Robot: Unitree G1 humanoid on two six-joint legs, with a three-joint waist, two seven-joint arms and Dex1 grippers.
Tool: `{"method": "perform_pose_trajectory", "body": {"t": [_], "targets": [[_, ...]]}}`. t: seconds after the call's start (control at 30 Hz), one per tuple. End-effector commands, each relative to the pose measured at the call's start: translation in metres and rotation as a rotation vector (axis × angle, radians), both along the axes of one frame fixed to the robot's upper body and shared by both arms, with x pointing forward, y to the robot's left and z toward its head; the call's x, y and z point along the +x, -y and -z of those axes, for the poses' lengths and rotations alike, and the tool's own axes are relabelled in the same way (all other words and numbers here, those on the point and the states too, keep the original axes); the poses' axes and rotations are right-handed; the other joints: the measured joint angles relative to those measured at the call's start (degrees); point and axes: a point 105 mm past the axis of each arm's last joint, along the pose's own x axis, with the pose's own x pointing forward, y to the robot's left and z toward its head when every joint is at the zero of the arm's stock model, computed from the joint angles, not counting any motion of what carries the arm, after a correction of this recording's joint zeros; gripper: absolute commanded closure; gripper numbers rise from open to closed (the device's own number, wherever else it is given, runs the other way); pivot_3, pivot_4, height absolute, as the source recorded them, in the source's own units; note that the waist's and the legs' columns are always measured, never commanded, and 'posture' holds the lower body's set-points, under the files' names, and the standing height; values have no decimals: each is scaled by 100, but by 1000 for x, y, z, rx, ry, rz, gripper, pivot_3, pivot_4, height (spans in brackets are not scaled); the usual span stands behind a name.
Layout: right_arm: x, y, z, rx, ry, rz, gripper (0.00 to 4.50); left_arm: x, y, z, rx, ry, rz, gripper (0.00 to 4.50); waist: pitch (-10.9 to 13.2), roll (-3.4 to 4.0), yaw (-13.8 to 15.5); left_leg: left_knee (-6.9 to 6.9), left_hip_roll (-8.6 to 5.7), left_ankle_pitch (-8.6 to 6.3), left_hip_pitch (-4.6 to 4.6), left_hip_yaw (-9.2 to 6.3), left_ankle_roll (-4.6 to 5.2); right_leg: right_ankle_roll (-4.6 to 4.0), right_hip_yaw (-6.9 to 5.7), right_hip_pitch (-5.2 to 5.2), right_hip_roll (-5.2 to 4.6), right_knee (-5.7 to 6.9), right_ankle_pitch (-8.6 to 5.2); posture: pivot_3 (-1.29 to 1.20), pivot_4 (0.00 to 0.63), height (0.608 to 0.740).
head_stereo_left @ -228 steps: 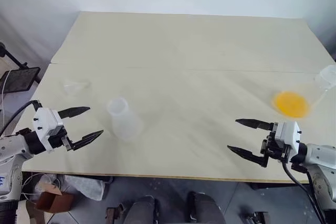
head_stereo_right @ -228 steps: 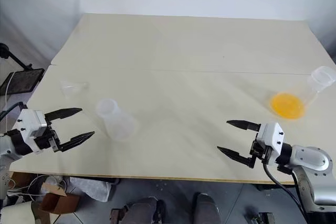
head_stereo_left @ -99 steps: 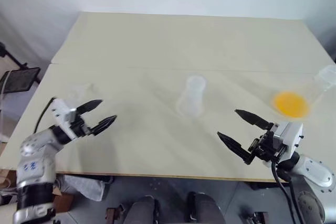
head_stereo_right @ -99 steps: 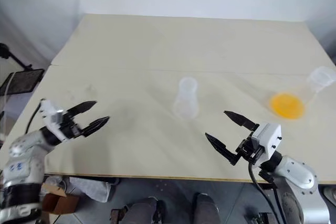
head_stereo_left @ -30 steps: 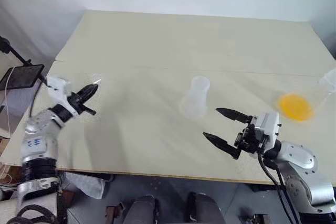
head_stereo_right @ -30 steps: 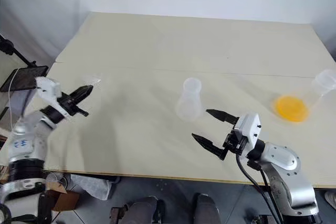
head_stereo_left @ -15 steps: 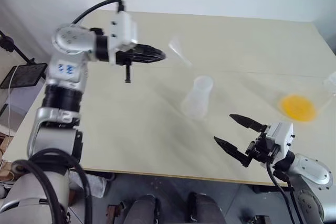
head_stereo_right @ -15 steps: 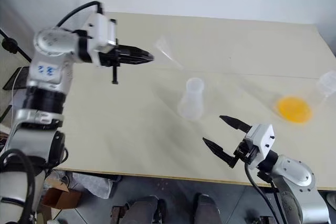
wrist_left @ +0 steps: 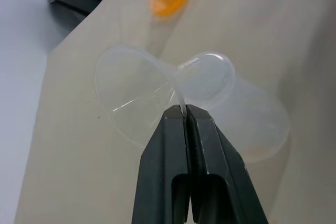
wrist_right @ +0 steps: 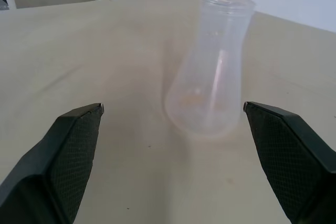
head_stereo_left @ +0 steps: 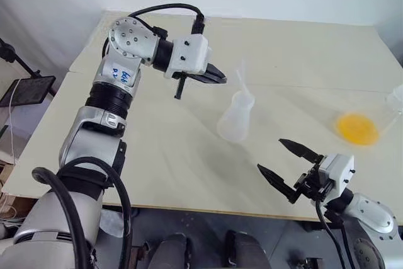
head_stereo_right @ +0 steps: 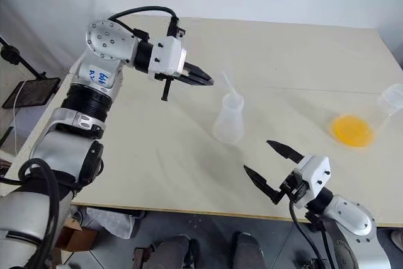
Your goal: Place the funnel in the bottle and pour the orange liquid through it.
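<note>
- The bottle is my landmark here. It stands upright on the table, roughly mid-table, looking empty, mouth open at the top.
- The left gripper is up in the air just beside the bottle's neck, on the robot's left of it, pointing toward it.
- Its jaws are clamped together on the rim of the funnel; the wrist view shows the two black fingers pressed together with the thin plastic edge pinched between them.
- The funnel hangs tilted right over the bottle's mouth. In the head views its spout sticks up at a slant just above the neck, so the funnel is off upright. I can't tell whether it touches the bottle's lip or just hovers.
- The right gripper sits low, near the table's front edge, on the robot's right of the bottle and nearer to the robot. Jaws spread wide, nothing in them. Its wrist view has the bottle framed between the two fingertips but well apart from them.
- The orange liquid is in a clear flask far off to the right of the bottle, near the table's right edge.
</note>
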Motion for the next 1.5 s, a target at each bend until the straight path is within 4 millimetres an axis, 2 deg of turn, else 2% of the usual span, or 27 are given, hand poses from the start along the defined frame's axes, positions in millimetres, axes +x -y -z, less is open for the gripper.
{"method": "perform_pose_trajectory", "body": {"t": [0.03,0.33,0.43,0.63,0.77,0.87,0.97,1.0,1.07,1.17,1.27,1.33,1.5], "targets": [[-3,-4,-12,6,61,-4,0,-4,7,0,39,64,37,4482,0,0,-1,0,0,0,0,0,0,0,0,0,0,0,0,0,150,740],[-4,-4,-12,14,64,4,0,-3,17,3,53,89,47,4482,0,0,4,14,0,0,-15,-11,0,0,-12,-1,0,0,0,0,150,740],[-3,-5,-11,15,66,8,0,-4,21,1,36,67,56,3819,0,0,8,27,0,0,-29,-17,1,0,-19,-5,-1,1,0,0,150,740],[-2,-3,-11,13,74,16,0,-8,19,-1,-12,4,70,1989,0,0,0,48,0,0,-48,-22,1,0,-24,-11,0,5,0,0,150,740],[-5,0,-11,9,73,35,0,-10,7,2,-59,-59,75,832,0,1,-6,49,0,0,-47,-22,1,0,-22,-14,-1,10,0,0,150,740],[-8,8,-11,11,78,83,0,-12,-9,4,-175,-198,66,41,-1,1,-8,50,1,0,-46,-23,1,0,-21,-15,-1,17,0,0,150,740],[-11,18,-14,23,91,145,0,-15,-26,10,-249,-294,50,41,0,2,-15,53,2,0,-47,-23,1,0,-17,-19,-1,23,0,0,150,740],[-15,34,-18,45,110,237,0,-11,-47,22,-317,-361,-14,41,-1,2,-17,53,2,0,-47,-23,1,0,-17,-20,-2,24,0,0,150,740],[-22,55,-22,79,126,358,0,-8,-76,37,-405,-441,-116,41,-11,21,-26,51,2,0,-42,-24,1,0,-12,-22,-3,30,0,0,150,740],[-32,73,-22,88,136,458,0,-6,-100,51,-479,-496,-219,41,-10,18,-21,48,4,0,-41,-25,0,-1,-4,-31,-1,44,0,0,150,740],[-56,109,-15,85,140,661,0,-6,-134,72,-591,-538,-375,41,-13,23,17,61,-2,0,-43,-24,2,0,12,-23,-4,41,0,0,150,740],[-71,130,-12,115,156,796,0,-11,-142,76,-670,-567,-415,41,-13,23,6,56,-3,-1,-36,-37,0,0,51,-21,-5,48,0,0,150,740],[-85,157,-3,185,178,975,0,-28,-128,81,-684,-630,-380,41,-13,22,-21,53,-6,-2,-35,-38,-2,0,72,-20,-6,43,0,0,150,740]]}}
